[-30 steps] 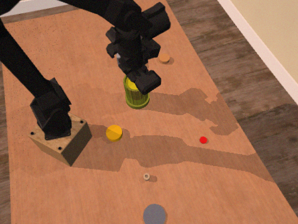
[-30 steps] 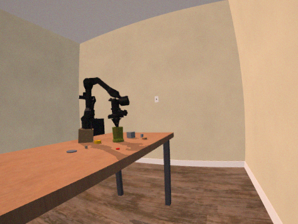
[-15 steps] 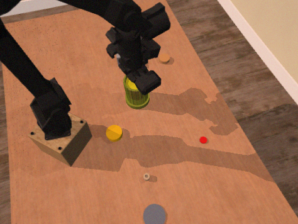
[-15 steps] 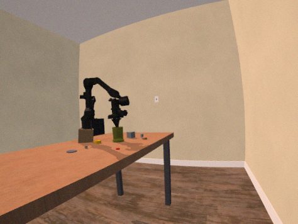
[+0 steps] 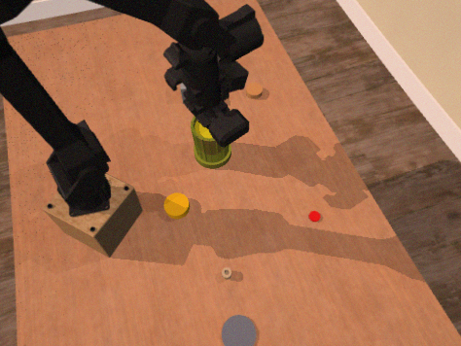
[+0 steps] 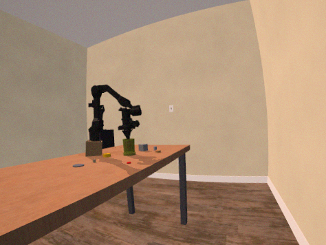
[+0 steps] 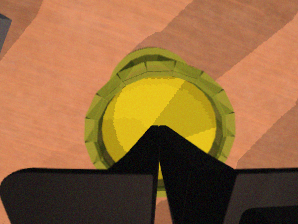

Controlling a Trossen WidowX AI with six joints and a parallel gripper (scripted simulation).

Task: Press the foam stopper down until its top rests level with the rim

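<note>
An olive-green jar stands upright on the wooden table, also in the side view. Its yellow foam stopper fills the mouth, and in the wrist view it sits inside the green rim. My gripper is shut and empty, pointing straight down. Its closed fingertips are over the stopper near its middle, seemingly touching it. How deep the stopper sits below the rim I cannot tell. Nothing else lies on the stopper.
A yellow disc, a red dot, a small pale ring, a grey disc and an orange disc lie on the table. The arm's base sits on a wooden block. A grey cube stands behind the jar.
</note>
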